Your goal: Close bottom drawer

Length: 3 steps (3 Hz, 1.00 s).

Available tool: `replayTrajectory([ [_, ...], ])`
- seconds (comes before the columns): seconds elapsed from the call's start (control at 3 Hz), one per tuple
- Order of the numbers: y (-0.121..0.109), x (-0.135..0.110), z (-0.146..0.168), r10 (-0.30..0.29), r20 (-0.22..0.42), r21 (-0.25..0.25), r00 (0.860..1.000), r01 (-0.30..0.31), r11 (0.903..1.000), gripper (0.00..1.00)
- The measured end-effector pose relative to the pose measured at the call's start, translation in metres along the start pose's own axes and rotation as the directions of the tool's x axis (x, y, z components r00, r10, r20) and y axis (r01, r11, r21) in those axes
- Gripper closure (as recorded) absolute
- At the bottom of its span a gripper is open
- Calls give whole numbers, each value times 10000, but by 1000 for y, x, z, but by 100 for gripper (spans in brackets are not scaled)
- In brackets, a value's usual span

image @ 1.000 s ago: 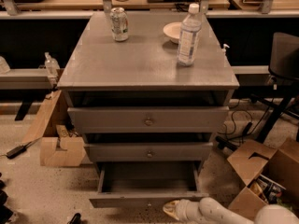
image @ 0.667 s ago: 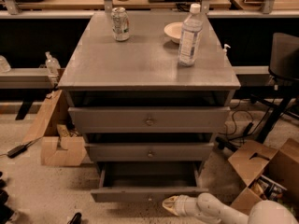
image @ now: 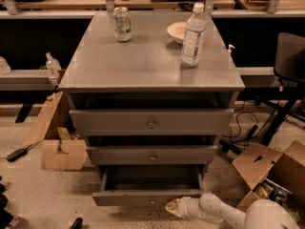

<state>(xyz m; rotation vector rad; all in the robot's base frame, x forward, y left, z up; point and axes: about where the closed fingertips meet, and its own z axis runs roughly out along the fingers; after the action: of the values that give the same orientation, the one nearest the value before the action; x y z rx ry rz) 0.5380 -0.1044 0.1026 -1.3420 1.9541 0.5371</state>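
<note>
The bottom drawer is the lowest and narrowest grey drawer of the cabinet. It stands partly pulled out, its dark inside showing above the low front panel. My gripper is at the end of the white arm, low at the right end of that front panel, touching or almost touching it. The mid drawer and the top drawer stick out a little above it.
A soda can, a water bottle and a white bowl stand on the cabinet top. Open cardboard boxes lie on the floor at left and right. A dark chair stands at right.
The bottom drawer has slid in a little; less of its inside shows. My gripper has moved forward with the front panel, toward the cabinet.
</note>
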Motion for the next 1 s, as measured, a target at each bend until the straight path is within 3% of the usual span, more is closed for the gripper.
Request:
replayTrajectory([
  [0.33, 3, 1, -2, 0, -6, 3, 10000, 0, 10000, 100],
  [0.67, -24, -5, 4, -35, -151, 159, 9999, 37, 9999, 100],
  [1.0, -20, -3, 2, -35, -151, 159, 9999, 37, 9999, 100],
])
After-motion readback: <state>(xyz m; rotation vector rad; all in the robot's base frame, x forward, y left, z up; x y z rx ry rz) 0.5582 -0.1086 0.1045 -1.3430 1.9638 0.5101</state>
